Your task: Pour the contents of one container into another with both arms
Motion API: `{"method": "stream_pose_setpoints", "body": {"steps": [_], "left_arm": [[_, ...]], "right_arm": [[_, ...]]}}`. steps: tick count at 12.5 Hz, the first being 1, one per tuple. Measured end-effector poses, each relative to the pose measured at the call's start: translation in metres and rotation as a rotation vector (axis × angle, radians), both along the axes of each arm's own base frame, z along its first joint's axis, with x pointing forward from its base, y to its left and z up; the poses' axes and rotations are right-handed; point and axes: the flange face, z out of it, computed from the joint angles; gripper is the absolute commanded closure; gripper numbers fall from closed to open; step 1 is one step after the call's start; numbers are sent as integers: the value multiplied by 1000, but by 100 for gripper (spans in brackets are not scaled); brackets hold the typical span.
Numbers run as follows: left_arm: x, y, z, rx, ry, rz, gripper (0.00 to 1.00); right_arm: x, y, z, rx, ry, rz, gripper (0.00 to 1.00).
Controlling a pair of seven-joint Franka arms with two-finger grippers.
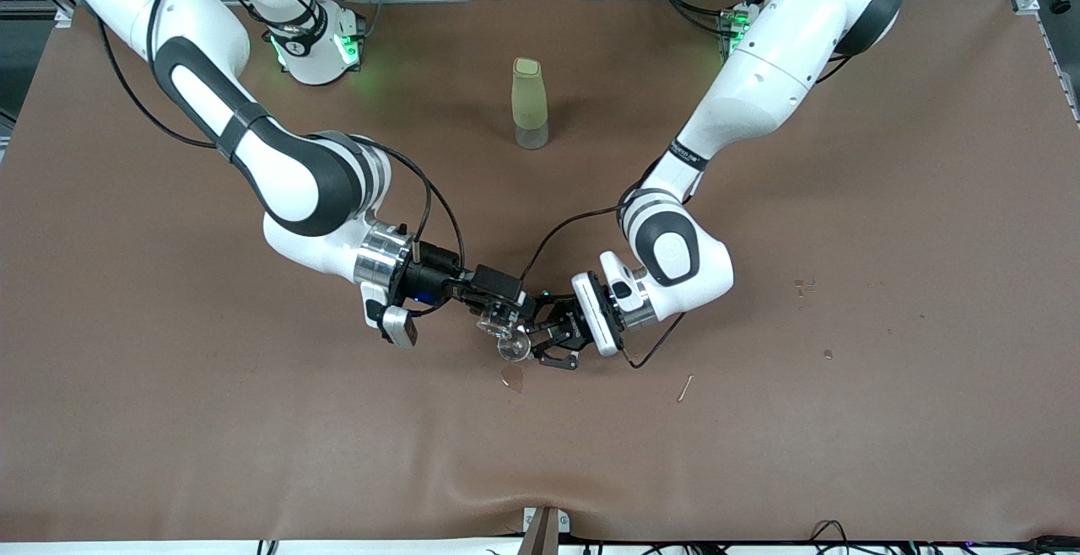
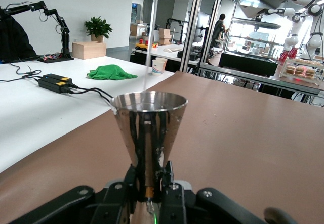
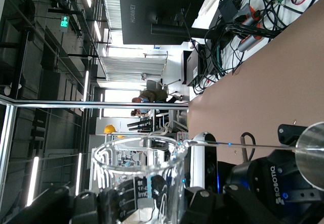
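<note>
In the left wrist view the grey metal jigger point(image 2: 149, 128) stands upright, with my left gripper point(image 2: 150, 179) shut on its narrow waist. A thin stream of liquid point(image 2: 151, 37) falls into its round rim. My right gripper point(image 3: 139, 199) is shut on the clear glass beaker point(image 3: 139, 176), which is tipped over, its spout toward the jigger's rim point(image 3: 312, 155). In the front view both meet above the table's middle: the beaker point(image 1: 490, 321) sits just above the jigger point(image 1: 512, 346), between the right gripper point(image 1: 498, 309) and the left gripper point(image 1: 540, 344).
The tall pale-green bottle point(image 1: 529, 104) stands upright, farther from the front camera, between the arms' bases. A small wet spot point(image 1: 512, 380) marks the brown table cover below the jigger. A thin stick point(image 1: 685, 387) lies toward the right arm's end.
</note>
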Motion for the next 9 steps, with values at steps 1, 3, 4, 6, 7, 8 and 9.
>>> {"method": "stream_pose_setpoints", "body": {"steps": [1,3,4,6,7,8,9], "left_arm": [[1,1,0,5,-3,1,100],[2,3,-1,14,-8,3,100],[2,3,-1,15,-9,2,100],[2,2,-1,18,-15,0,100],[2,2,-1,20,-20,-2,100],[2,2,-1,22,-25,-3,100],[2,2,-1,24,-30,-4,100]], "right_arm": [[0,0,0,4,12,-2,100],[-1,2,1,13,32,-1,100],[-3,4,2,18,39,1,100],[-4,5,3,26,60,-1,100],[-4,5,4,33,79,-4,100],[-4,6,4,40,97,-5,100],[-5,7,5,45,109,-6,100]]}}
